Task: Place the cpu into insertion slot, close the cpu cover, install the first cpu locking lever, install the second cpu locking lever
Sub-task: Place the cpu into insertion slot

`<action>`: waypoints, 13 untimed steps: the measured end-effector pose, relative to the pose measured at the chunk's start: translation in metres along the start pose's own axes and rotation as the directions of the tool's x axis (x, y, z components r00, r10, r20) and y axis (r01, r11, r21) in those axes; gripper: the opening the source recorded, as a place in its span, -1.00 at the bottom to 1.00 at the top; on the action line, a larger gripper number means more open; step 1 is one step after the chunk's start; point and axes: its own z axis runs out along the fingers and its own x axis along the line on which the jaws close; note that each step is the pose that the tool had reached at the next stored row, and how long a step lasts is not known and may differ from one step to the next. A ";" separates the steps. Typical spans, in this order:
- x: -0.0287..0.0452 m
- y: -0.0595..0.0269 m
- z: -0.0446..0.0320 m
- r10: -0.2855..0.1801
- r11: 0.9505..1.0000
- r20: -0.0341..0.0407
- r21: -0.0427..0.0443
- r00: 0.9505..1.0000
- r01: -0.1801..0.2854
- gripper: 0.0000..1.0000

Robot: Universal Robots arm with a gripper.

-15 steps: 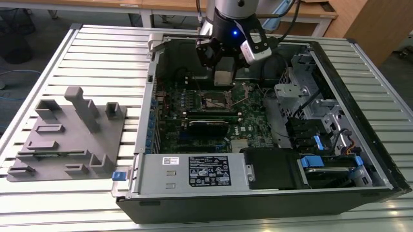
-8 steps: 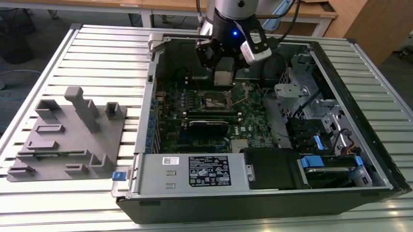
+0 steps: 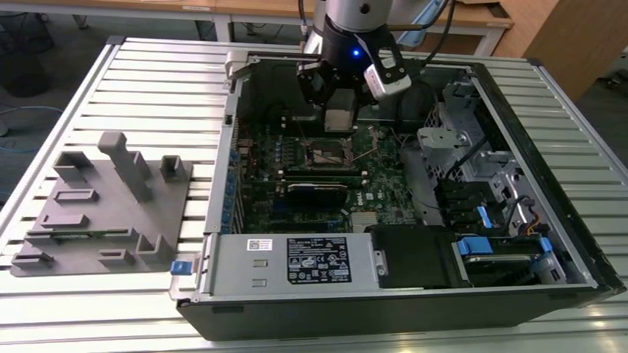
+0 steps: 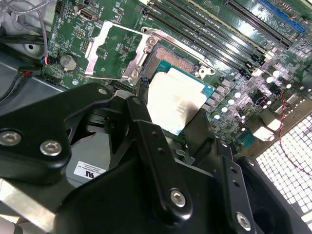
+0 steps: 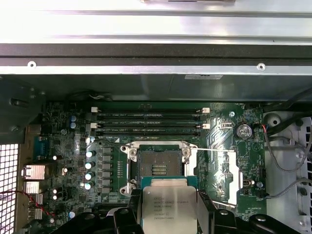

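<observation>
My gripper is shut on the cpu, a flat silver-grey square chip held by two opposite edges. In both wrist views the cpu hangs just above the motherboard and beside the insertion slot, overlapping its near edge. The insertion slot lies open, dark inside with a silver rim. The cpu cover is flipped back flat on the board next to the slot. Thin wire levers stand released beside the socket.
Long black memory slots run just beyond the socket. The case's metal wall rises behind them. A grey drive cage and cables sit at the exterior view's right. A grey fixture stands outside the case on the slatted table.
</observation>
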 end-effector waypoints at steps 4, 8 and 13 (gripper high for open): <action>0.0015 -0.0001 0.0004 0.000 1.000 0.000 0.000 1.000 0.000 0.07; 0.0023 -0.0001 0.0007 0.000 1.000 0.000 0.000 1.000 0.000 0.07; 0.0027 -0.0004 0.0038 0.000 1.000 0.000 0.000 1.000 0.000 0.07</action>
